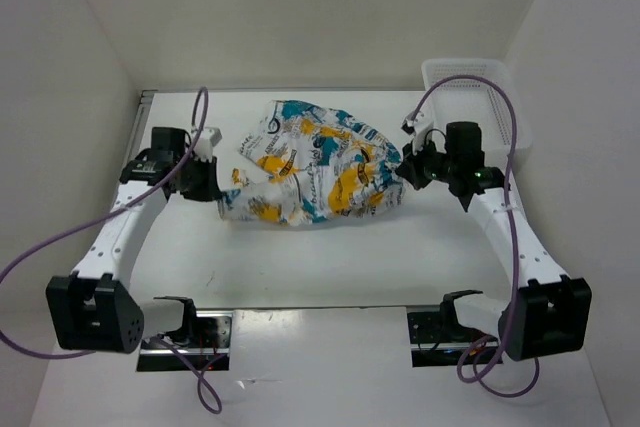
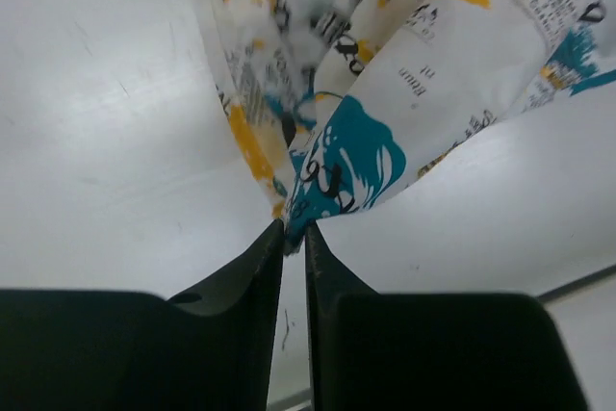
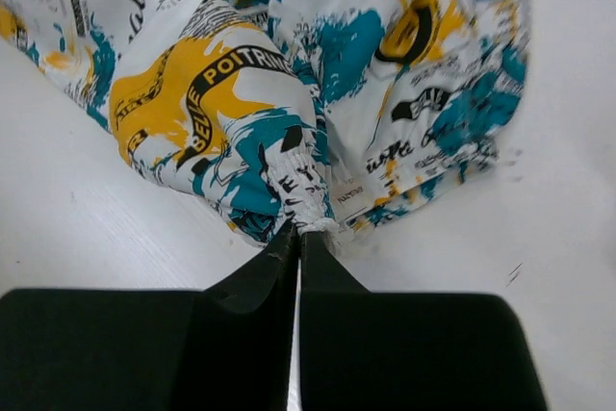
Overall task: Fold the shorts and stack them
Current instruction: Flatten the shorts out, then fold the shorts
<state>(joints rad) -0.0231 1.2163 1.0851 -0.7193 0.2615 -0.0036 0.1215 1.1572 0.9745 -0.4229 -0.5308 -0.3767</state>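
Observation:
The shorts (image 1: pixel 310 162), white with teal, yellow-orange and black print, lie crumpled at the middle back of the table, held between both arms. My left gripper (image 1: pixel 222 190) is shut on their left edge; in the left wrist view the fabric (image 2: pixel 366 132) is pinched at the fingertips of that gripper (image 2: pixel 295 228) and rises from them. My right gripper (image 1: pixel 403 172) is shut on their right edge; in the right wrist view the gathered waistband (image 3: pixel 298 185) is pinched at the tips of that gripper (image 3: pixel 298 231).
A white mesh basket (image 1: pixel 470 82) stands at the back right, just behind the right arm. White walls close the table at the back and sides. Purple cables loop off both arms.

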